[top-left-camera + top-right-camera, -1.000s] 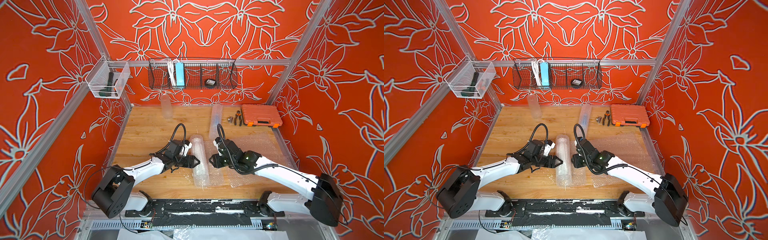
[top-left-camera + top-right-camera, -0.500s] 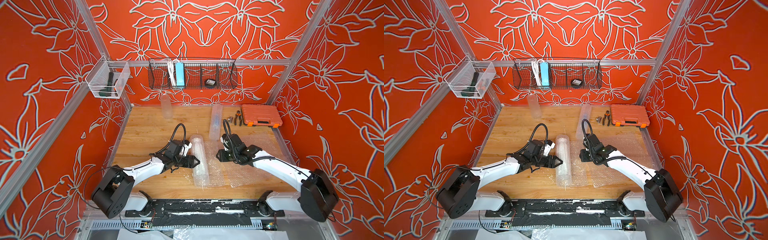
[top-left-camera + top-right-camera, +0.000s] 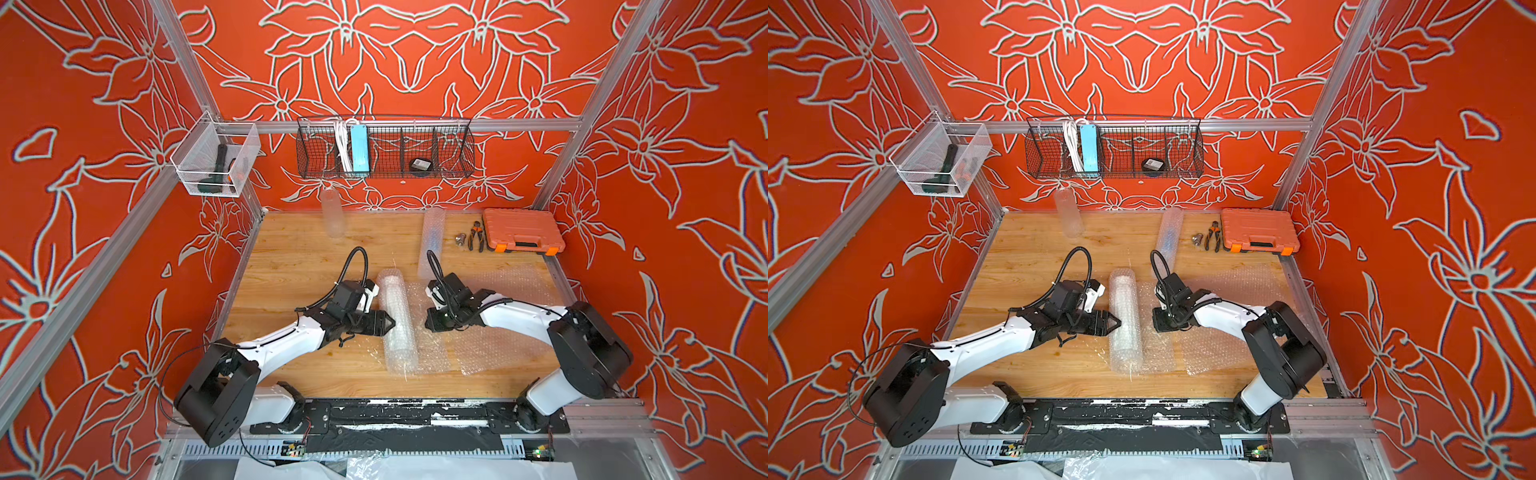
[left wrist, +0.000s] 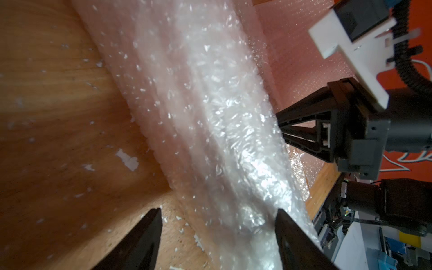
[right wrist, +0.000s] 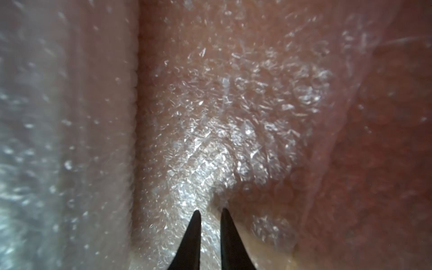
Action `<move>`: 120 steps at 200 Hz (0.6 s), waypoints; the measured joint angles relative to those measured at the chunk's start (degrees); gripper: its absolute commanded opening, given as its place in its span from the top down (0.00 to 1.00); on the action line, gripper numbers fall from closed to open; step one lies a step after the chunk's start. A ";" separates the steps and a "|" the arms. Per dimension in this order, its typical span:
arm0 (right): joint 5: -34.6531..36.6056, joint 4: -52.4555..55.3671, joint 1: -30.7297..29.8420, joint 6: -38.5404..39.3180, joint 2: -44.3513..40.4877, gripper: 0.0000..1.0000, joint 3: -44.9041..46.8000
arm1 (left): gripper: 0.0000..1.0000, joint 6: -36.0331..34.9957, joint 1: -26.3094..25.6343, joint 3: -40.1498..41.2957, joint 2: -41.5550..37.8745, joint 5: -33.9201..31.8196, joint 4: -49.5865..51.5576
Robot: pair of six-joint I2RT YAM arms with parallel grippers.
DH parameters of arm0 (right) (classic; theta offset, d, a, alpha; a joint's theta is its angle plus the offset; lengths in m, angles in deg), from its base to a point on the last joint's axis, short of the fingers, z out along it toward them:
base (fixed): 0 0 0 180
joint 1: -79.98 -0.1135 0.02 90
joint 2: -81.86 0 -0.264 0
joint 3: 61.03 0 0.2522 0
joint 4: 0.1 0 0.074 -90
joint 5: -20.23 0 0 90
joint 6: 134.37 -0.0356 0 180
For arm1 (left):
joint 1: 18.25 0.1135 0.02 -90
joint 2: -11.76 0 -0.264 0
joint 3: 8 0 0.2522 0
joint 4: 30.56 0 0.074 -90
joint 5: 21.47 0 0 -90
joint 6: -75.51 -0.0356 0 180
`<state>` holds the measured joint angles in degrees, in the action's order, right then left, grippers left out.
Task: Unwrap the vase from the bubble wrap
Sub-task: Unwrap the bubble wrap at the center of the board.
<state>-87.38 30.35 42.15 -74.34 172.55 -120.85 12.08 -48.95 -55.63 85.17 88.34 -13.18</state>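
At tabletop centre, both top views: the bubble wrap roll [image 3: 397,320] [image 3: 1124,320] lies flat on the wooden tabletop [image 3: 299,257], its long axis running front to back, between the two arms.
Sheet, both top views: the unrolled sheet [image 3: 432,345] [image 3: 1158,345] spreads flat from the roll toward the right arm [image 3: 511,311].
Left jaws, top views: at the end of the left arm [image 3: 291,336], with the tips touching the roll's left side about mid-length; their spread cannot be read from above.
Right jaws, top views: pointed down at the unrolled sheet just beside the roll; the tips are hidden under the wrist.
Rear of tabletop: a second roll [image 3: 432,241], a clear vessel [image 3: 332,218], and an orange case [image 3: 521,237] with pliers [image 3: 475,235] beside it.
Left wrist view: the left jaws stand wide. One of the fingertips [image 4: 149,233] is over bare wood, the other over the edge of the bubble wrap roll [image 4: 210,117], and nothing is clamped. The right jaws converge beyond the roll, with their tips hidden behind it.
Right wrist view: the right jaws are narrow, with a slim gap between them. The fingertips [image 5: 194,233] sit on the unrolled sheet [image 5: 233,117], and a puckered fold of it runs in between them. The bubble wrap roll [image 5: 58,140] lies alongside.
Vase: what the roll contains cannot be made out in any view.
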 measured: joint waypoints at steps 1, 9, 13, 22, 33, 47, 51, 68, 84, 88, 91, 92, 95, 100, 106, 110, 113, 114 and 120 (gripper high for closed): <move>0.00 0.00 0.00 0.00 0.00 0.83 0.00 | 0.26 0.07 0.00 0.02 -0.07 -0.15 0.07; 0.07 0.00 0.00 -0.09 0.07 0.83 0.02 | 0.26 0.24 0.00 0.13 -0.79 -1.55 0.72; 0.13 0.00 0.00 -0.13 0.07 0.83 0.02 | 0.26 0.31 0.00 0.13 -1.20 -2.25 1.18; 0.35 -0.07 0.00 -0.17 0.07 0.83 0.02 | 0.26 0.33 0.00 0.13 -2.14 -4.04 2.29; 0.74 0.00 0.00 -0.31 0.07 0.83 0.04 | 0.25 0.33 0.04 0.09 -3.67 -6.49 4.11; 1.11 -0.02 0.00 -0.37 0.07 0.84 0.13 | 0.25 0.20 0.17 -0.72 -5.46 -8.92 6.95; 1.16 -0.04 0.00 -0.39 0.07 0.83 0.20 | 0.25 0.13 0.26 -1.11 -5.88 -9.42 7.63; 1.29 -0.15 0.00 -0.42 0.07 0.83 0.50 | 0.25 -0.44 0.37 -3.89 -7.85 -10.32 10.03; 1.29 -0.52 0.00 -0.55 0.02 0.84 0.79 | 0.25 -1.14 0.33 -6.93 -9.22 -9.88 10.75; 1.29 -0.66 0.00 -0.55 0.00 0.84 0.83 | 0.25 -1.27 0.31 -7.58 -9.40 -9.62 10.86; 1.29 -0.68 0.00 -0.59 0.00 0.84 0.85 | 0.25 -1.38 0.26 -8.22 -9.51 -9.35 10.91; 1.29 -0.68 0.00 -0.59 0.00 0.84 0.87 | 0.25 -1.44 0.24 -8.33 -9.51 -9.33 10.91; 1.29 -0.72 0.00 -0.59 0.00 0.84 0.87 | 0.25 -1.51 0.17 -8.81 -9.53 -9.14 10.91; 1.29 -0.76 0.00 -0.61 -0.02 0.84 0.92 | 0.25 -1.75 -0.07 -9.64 -9.51 -8.68 10.93; 1.29 -0.83 0.00 -0.61 -0.02 0.84 0.94 | 0.25 -2.01 -0.44 -10.51 -9.33 -8.04 10.93; 1.29 -0.87 0.00 -0.63 -0.02 0.84 0.94 | 0.25 -2.14 -0.72 -11.04 -9.22 -7.74 10.93; 1.29 -0.87 0.00 -0.63 -0.02 0.84 0.96 | 0.26 -2.29 -1.05 -11.39 -9.01 -7.39 10.93; 1.29 -0.87 0.00 -0.63 -0.02 0.84 0.96 | 0.26 -2.32 -1.14 -11.47 -8.94 -7.30 10.93; 1.29 -0.92 0.00 -0.66 -0.02 0.84 0.98 | 0.26 -2.47 -1.84 -12.17 -8.50 -6.58 10.91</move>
<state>-86.09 29.44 42.15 -75.00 172.53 -119.87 9.61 -50.78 -67.80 76.66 81.76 -2.27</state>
